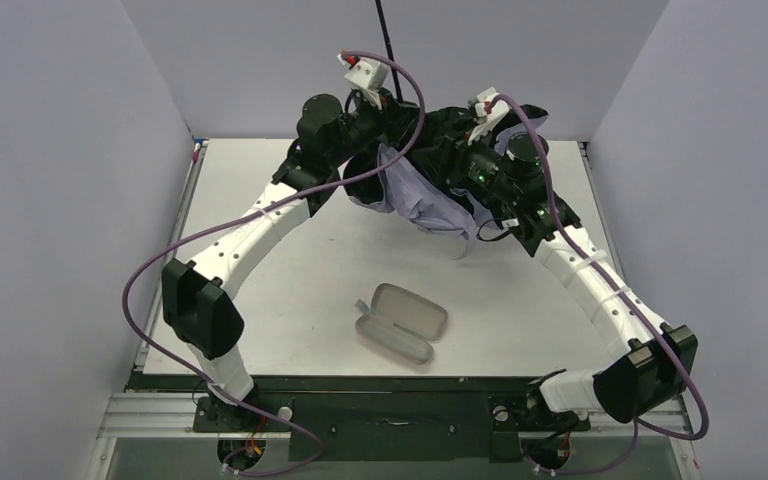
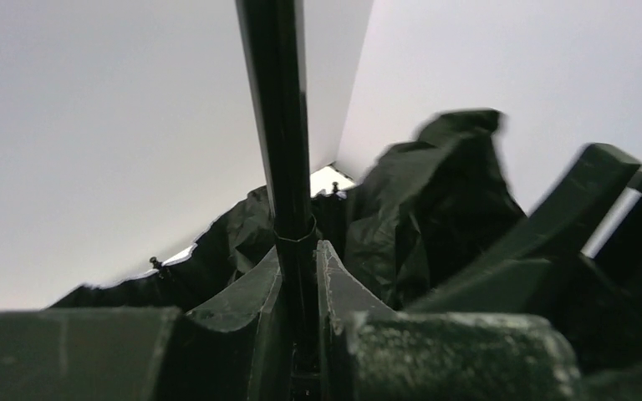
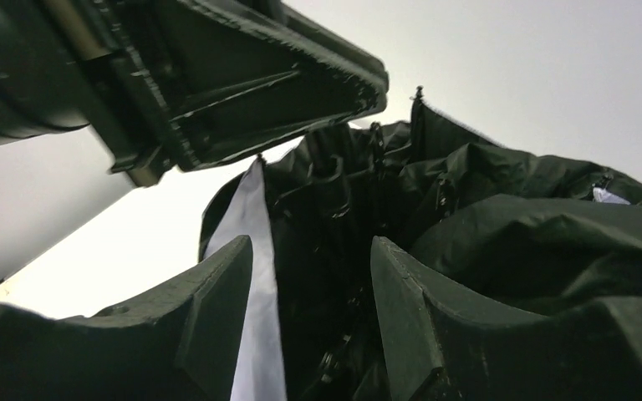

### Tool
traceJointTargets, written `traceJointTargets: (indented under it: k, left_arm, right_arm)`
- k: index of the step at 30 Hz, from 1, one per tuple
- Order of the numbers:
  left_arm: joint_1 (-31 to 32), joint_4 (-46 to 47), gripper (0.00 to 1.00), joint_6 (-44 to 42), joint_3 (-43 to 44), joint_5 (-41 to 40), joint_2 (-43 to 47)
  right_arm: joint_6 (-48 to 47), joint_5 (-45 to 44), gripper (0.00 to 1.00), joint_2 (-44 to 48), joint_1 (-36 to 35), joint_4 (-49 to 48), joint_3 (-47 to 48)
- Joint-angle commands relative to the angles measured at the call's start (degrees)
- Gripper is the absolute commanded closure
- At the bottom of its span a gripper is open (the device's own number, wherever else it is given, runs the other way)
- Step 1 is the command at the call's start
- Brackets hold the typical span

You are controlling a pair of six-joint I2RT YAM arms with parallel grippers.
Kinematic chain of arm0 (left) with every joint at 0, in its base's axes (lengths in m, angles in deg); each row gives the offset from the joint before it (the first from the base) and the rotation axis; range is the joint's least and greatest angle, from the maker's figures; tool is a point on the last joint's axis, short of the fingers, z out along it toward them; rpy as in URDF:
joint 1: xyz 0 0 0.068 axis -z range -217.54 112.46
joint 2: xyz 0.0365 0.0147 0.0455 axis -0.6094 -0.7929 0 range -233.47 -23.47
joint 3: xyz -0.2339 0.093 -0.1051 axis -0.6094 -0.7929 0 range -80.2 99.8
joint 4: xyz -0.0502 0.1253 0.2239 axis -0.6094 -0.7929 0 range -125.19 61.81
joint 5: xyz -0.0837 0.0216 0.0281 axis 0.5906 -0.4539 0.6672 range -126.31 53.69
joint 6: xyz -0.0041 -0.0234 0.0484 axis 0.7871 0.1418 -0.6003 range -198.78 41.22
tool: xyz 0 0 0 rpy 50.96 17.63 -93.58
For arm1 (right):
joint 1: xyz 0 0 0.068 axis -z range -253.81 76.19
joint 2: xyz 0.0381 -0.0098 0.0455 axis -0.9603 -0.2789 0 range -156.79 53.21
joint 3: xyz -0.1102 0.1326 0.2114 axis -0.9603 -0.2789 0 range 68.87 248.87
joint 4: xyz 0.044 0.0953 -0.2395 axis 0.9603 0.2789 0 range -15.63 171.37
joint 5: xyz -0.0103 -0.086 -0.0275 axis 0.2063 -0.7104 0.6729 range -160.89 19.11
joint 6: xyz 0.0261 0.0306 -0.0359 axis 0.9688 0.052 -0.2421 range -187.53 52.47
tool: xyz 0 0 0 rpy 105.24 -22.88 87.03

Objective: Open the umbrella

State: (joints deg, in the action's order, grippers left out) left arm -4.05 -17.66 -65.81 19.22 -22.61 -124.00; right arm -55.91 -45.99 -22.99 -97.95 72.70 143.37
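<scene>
A pale lavender and black compact folding umbrella (image 1: 415, 200) is held off the white tabletop (image 1: 290, 260) towards the 12 o'clock end of the top view, between the two raised arms. It is only partly spread. Crumpled lavender fabric sags towards 6 o'clock, and black lining (image 1: 450, 128) is bunched above it. The umbrella's thin black shaft (image 1: 388, 50) runs on towards 12 o'clock and out of that view. The left gripper (image 1: 392, 110) sits at the 10 o'clock side of the canopy. In the left wrist view its two dark fingers (image 2: 338, 292) are drawn in tight on the shaft (image 2: 280, 125), which passes straight up between them towards 12 o'clock. Folds of lining (image 2: 435, 200) lie at 3 o'clock. The right gripper (image 1: 455, 135) comes in from the 3 o'clock side. In the right wrist view its fingers (image 3: 410, 301) stand part-way apart, and the gap between them is filled by a dark bundle of lining and ribs (image 3: 326, 251), but they are opening, not closed on that bundle. A strip of lavender fabric (image 3: 251, 276) lies against the inner face of the 9 o'clock finger. Part of the left arm's dark gripper body (image 3: 217, 75) crosses that view at 11 o'clock. An oval pinkish-grey clamshell hard case (image 1: 400, 322) lies open on the tabletop, well apart from the umbrella at its 6 o'clock.
</scene>
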Motion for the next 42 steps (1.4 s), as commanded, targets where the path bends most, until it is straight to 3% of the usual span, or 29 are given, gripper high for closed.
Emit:
traceJointTargets:
  k: [1,8,21,27,32,34,37,42]
  left_arm:
    - [0.62,6.32,1.00,3.71,0.33,3.75,5.15]
    - [1.26,5.37,1.00,3.69,1.34,6.06,5.22]
    - [1.99,3.62,1.00,5.23,3.57,8.24,4.38]
    - [2.10,3.10,1.00,5.88,4.46,8.56,4.30]
    - [2.10,2.69,1.00,6.69,5.46,8.99,4.05]
    - [2.10,2.64,1.00,7.04,5.59,9.07,3.95]
    - [2.08,2.60,1.00,7.10,5.65,9.37,3.92]
    - [1.59,1.99,0.68,5.68,5.28,7.38,4.71]
  right_arm:
    - [-1.46,1.26,0.49,-2.50,0.71,-4.91,4.58]
    - [-7.26,0.90,0.47,-5.06,-0.07,-1.21,7.52]
    - [-12.54,-0.30,0.54,-6.85,-0.93,-0.57,7.76]
    - [-14.42,0.03,0.81,-6.88,-1.01,0.42,7.14]
    - [-14.51,-0.10,0.84,-6.71,-1.01,0.28,6.24]
    - [-14.41,0.63,0.97,-6.52,-1.01,-0.35,5.77]
    - [-14.37,0.75,1.00,-5.74,-1.04,-2.45,4.22]
    - [-14.67,0.36,1.00,-4.46,-0.07,-3.38,2.93]
